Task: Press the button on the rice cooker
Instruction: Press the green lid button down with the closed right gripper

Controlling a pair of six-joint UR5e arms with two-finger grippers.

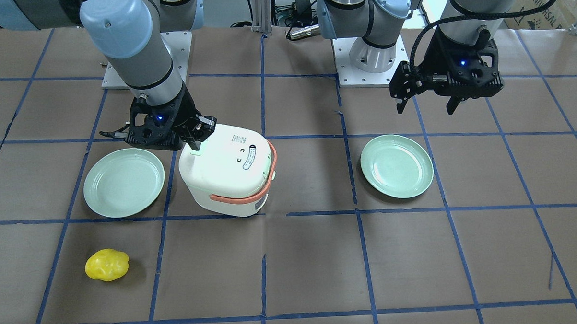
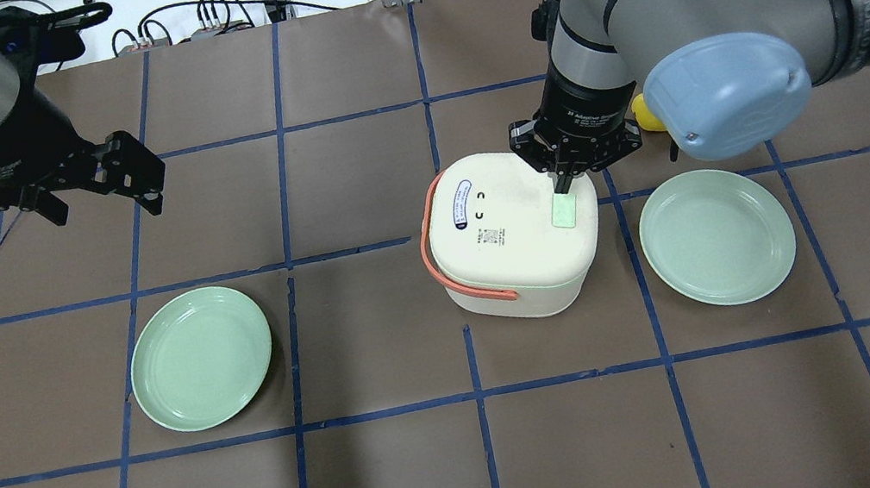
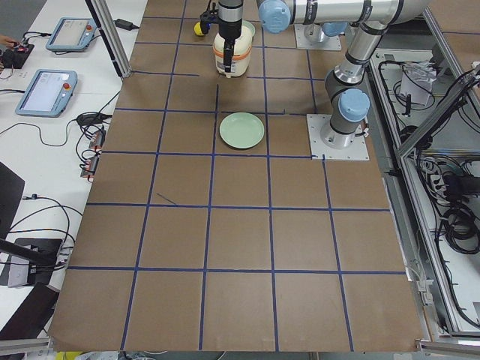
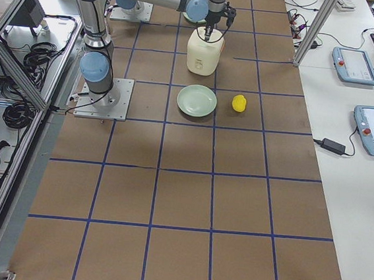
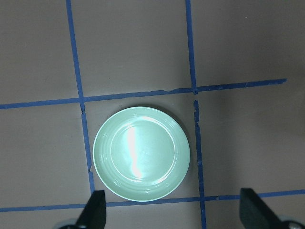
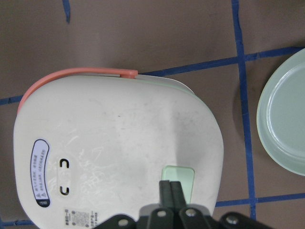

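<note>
The rice cooker [image 2: 512, 232] is white with a coral-orange handle [image 2: 438, 261] and stands closed mid-table; it also shows in the front view [image 1: 228, 169] and the right wrist view [image 6: 114, 148]. A pale green button [image 2: 564, 212] sits on its lid [image 6: 178, 180]. My right gripper [image 2: 563, 189] is shut, its fingertips pressed together and resting on the button's edge [image 6: 170, 187]; in the front view it [image 1: 194, 147] touches the button [image 1: 196, 152]. My left gripper [image 2: 105, 209] is open and empty, hovering high above a green plate [image 5: 141, 153].
Two pale green plates flank the cooker [image 2: 201, 357] [image 2: 717, 236]. A yellow lemon-like object [image 1: 107, 264] lies on the table beyond my right arm, mostly hidden in the overhead view [image 2: 646, 114]. Blue tape lines grid the brown table.
</note>
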